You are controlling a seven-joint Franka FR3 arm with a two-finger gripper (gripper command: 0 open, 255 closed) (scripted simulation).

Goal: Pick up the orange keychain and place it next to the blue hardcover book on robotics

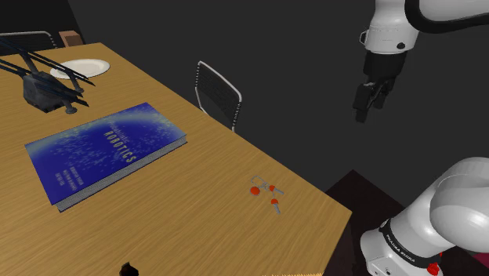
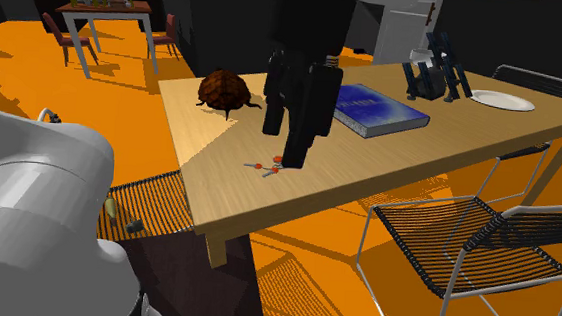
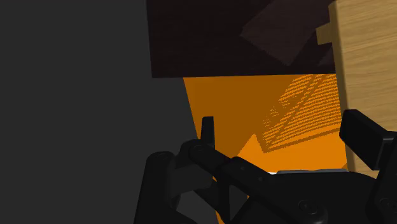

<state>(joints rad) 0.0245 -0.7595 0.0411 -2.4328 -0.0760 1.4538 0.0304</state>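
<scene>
While the gripper (image 1: 370,110) hangs high beside the table (image 1: 196,227) with its fingers apart and nothing between them, the red-beaded keychain (image 1: 266,190) lies flat near the table's corner at the shoulder view's lower right, well apart from the blue book (image 1: 106,149).

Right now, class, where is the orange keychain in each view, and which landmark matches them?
Shoulder view: keychain on the table near its lower-right corner, right of the blue book.
Second exterior view: keychain near the table's left end, left of the blue book.
Wrist view: table corner over orange floor.
Shared landmark: the blue book, in both exterior views.
</scene>
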